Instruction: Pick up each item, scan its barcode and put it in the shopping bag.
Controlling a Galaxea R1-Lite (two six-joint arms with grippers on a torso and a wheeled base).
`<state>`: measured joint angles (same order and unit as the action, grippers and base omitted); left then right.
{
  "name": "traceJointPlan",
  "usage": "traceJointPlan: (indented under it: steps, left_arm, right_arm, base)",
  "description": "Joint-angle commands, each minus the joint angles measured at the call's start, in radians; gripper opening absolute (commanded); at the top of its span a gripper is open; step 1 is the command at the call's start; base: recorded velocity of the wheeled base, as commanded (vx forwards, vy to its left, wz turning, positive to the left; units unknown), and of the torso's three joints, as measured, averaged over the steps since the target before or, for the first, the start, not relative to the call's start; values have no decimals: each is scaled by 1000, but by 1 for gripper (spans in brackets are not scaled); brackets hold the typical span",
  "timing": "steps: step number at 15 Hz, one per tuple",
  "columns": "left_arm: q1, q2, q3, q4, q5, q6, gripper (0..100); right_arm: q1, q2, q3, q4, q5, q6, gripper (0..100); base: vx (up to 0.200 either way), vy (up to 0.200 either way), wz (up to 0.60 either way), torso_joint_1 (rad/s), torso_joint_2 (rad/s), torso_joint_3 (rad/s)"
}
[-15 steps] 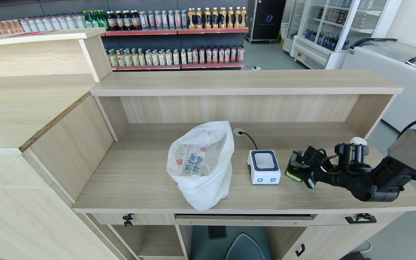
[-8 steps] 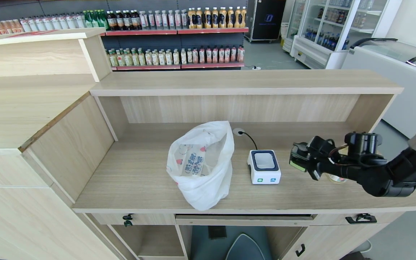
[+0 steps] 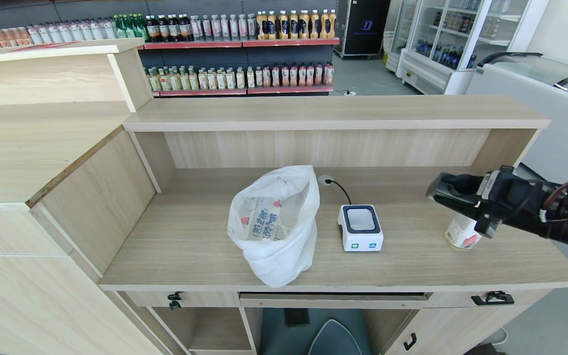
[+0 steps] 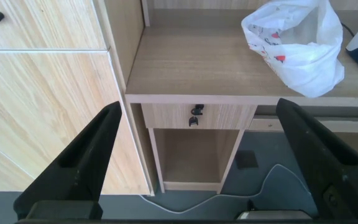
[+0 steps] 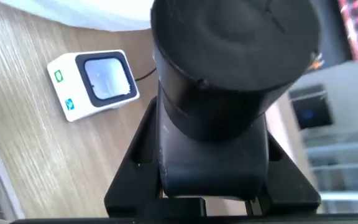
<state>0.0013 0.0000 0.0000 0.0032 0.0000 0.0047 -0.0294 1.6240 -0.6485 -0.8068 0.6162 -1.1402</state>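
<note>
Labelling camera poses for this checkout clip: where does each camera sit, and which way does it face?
Head: above, facing forward-down over the counter, shopping bag and scanner; right gripper at right.
Left wrist: off the counter's front, facing its edge; open left gripper frames it.
Right wrist: above the counter, looking down at the scanner past a black cylinder.
Shared: all three show the scanner.

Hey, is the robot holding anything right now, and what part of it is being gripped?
The right gripper holds a dark object, clamped on its sides near one end, the rest sticking out. The left gripper is open and empty.
</note>
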Motion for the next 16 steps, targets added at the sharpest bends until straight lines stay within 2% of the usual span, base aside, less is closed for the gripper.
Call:
traceJointPlan:
  steps: [1, 4, 5, 6, 7, 10, 11, 16]
  left_arm:
    - [0, 0, 0, 0, 0, 0, 100]
    - [0, 0, 0, 0, 0, 0, 100]
    - [0, 0, 0, 0, 0, 0, 100]
    - [0, 0, 0, 0, 0, 0, 100]
    - [0, 0, 0, 0, 0, 0, 100]
    - [0, 0, 0, 0, 0, 0, 100]
    - [0, 0, 0, 0, 0, 0, 100]
    - [0, 0, 0, 0, 0, 0, 100]
  right_arm:
    - [16, -211, 113, 24, 51, -217, 0]
    - [138, -219, 128, 17, 66, -575, 0]
    - [243, -177, 116, -45, 73, -790, 0]
    - [313, -141, 112, -132, 96, -874, 0]
    - [401, -89, 115, -285, 139, -948, 0]
    - [548, 22, 125, -655, 201, -992, 0]
    - [603, 34, 121, -704, 201, -1000, 0]
    - [756, 28, 128, -701, 218, -1018, 0]
  base:
    - [0, 0, 0, 0, 0, 0]
    - [0, 0, 0, 0, 0, 0]
    - [0, 0, 0, 0, 0, 0]
    - [0, 0, 0, 0, 0, 0]
    - [0, 0, 0, 0, 0, 0]
    - [0, 0, 0, 0, 0, 0]
    - [0, 0, 0, 0, 0, 0]
    - [0, 0, 0, 0, 0, 0]
